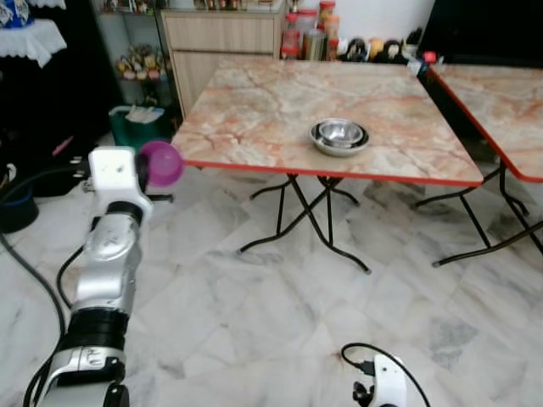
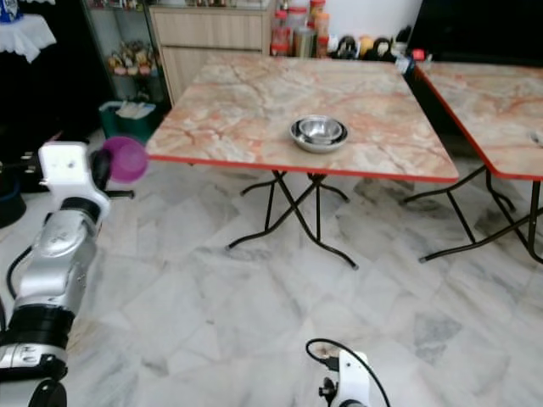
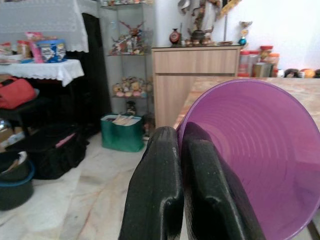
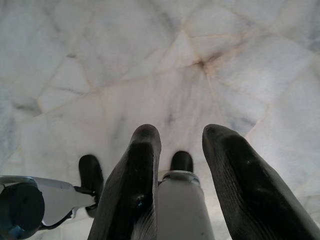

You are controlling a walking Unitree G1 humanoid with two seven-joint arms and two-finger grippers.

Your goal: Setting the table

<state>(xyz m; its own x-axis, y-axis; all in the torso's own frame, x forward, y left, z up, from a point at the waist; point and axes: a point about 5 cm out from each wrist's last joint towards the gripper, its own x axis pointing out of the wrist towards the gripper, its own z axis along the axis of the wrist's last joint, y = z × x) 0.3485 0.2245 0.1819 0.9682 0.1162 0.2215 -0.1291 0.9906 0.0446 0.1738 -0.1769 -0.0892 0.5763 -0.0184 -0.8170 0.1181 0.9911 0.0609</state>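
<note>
Marble-tiled floor (image 1: 254, 322), home dining room. Left pincer (image 3: 181, 150) raised, fingers pinching rim of purple plastic bowl (image 3: 255, 150), bowl held on its side in the air just off near left corner of marble-topped folding counter (image 1: 280, 119). Stacked steel bowls (image 1: 339, 136) near counter's front edge. Right pincer (image 4: 182, 150) hanging low over floor, fingers spread, nothing between them. Second counter (image 1: 501, 102) further right.

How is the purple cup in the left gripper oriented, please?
Tipped sideways: the purple cup shows its empty inside to the wrist camera, its rim pinched by the left gripper, short of the table.
</note>
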